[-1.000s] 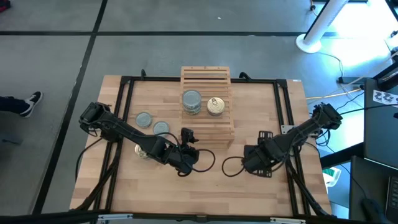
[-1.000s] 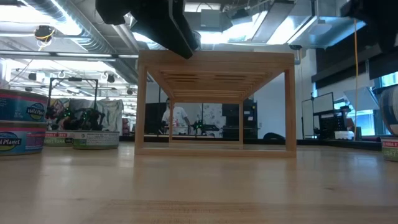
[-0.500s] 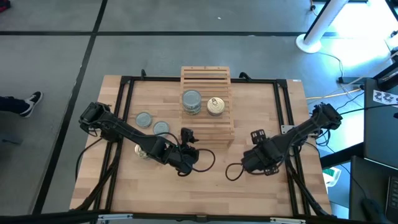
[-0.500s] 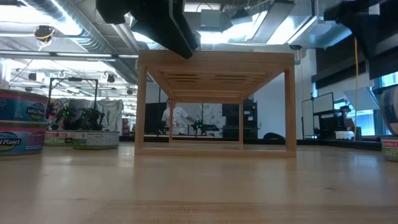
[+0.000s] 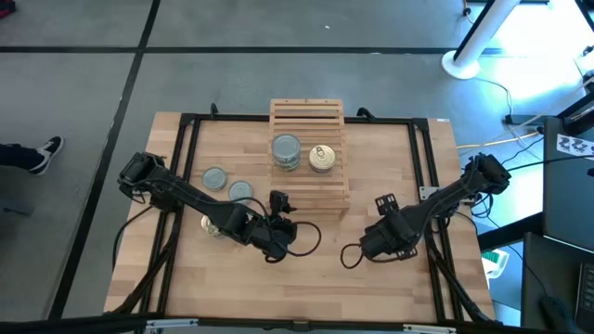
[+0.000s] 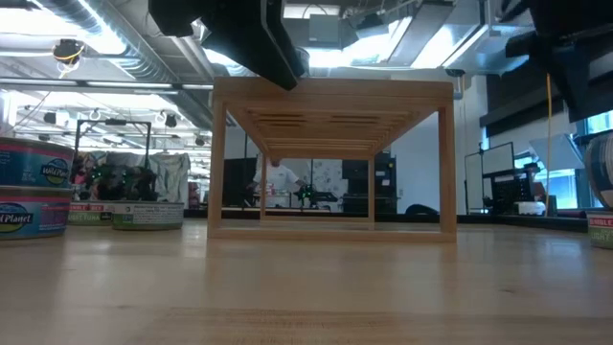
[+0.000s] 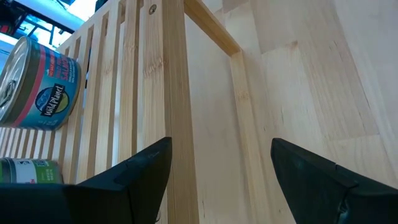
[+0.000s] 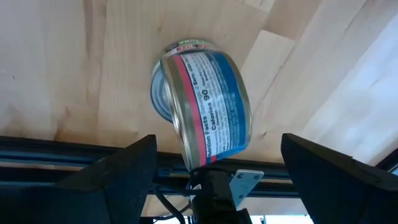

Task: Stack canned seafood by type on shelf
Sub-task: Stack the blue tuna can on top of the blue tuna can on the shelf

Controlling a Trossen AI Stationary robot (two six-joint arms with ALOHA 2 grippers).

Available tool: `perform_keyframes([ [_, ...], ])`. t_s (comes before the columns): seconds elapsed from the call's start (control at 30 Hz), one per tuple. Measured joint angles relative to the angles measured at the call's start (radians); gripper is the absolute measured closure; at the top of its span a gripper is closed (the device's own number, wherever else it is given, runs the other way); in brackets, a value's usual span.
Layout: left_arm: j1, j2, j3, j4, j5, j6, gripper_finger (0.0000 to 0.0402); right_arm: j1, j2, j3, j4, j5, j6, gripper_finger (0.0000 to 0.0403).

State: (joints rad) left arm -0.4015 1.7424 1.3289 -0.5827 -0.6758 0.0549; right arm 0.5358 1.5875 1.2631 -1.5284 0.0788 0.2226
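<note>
The shelf [image 5: 309,160] carries a two-high stack of grey-blue-topped cans [image 5: 286,151] and a golden-topped can [image 5: 321,158]. Two grey-topped cans [image 5: 215,178] [image 5: 240,191] sit on the table left of it, and a third [image 5: 210,225] shows partly under my left arm. My left gripper [image 7: 221,149] hangs open at the shelf's near left corner [image 7: 174,74]. My right gripper [image 8: 217,158] points down, open, above a tilted can with a blue and red label [image 8: 205,106]; its fingers stand on either side of the can without touching. In the high view my right arm [image 5: 379,243] hides this can.
A black frame rail [image 8: 74,149] runs close beside the tilted can. The black frame [image 5: 186,139] borders the wooden tabletop. In the low view, stacked cans [image 6: 29,192] stand at the left and the tilted can [image 6: 603,177] at the right edge. Bare table lies before the shelf [image 6: 330,158].
My right gripper has sunk toward the tilted can and rolled about its own pointing line, drifting slightly toward the table's left. It has stayed open. The cans and the shelf have not moved.
</note>
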Motion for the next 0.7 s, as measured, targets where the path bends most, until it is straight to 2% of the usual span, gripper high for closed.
perform_keyframes([
  [0.4, 0.000, 0.000, 0.000, 0.000, 0.000, 0.000, 0.0130, -0.001, -0.001, -0.068, 0.060, 0.000, -0.030, 0.0061],
  [0.7, 0.000, 0.000, 0.000, 0.000, 0.000, 0.000, 0.0130, -0.062, -0.001, -0.127, 0.100, -0.003, -0.030, 0.0061],
])
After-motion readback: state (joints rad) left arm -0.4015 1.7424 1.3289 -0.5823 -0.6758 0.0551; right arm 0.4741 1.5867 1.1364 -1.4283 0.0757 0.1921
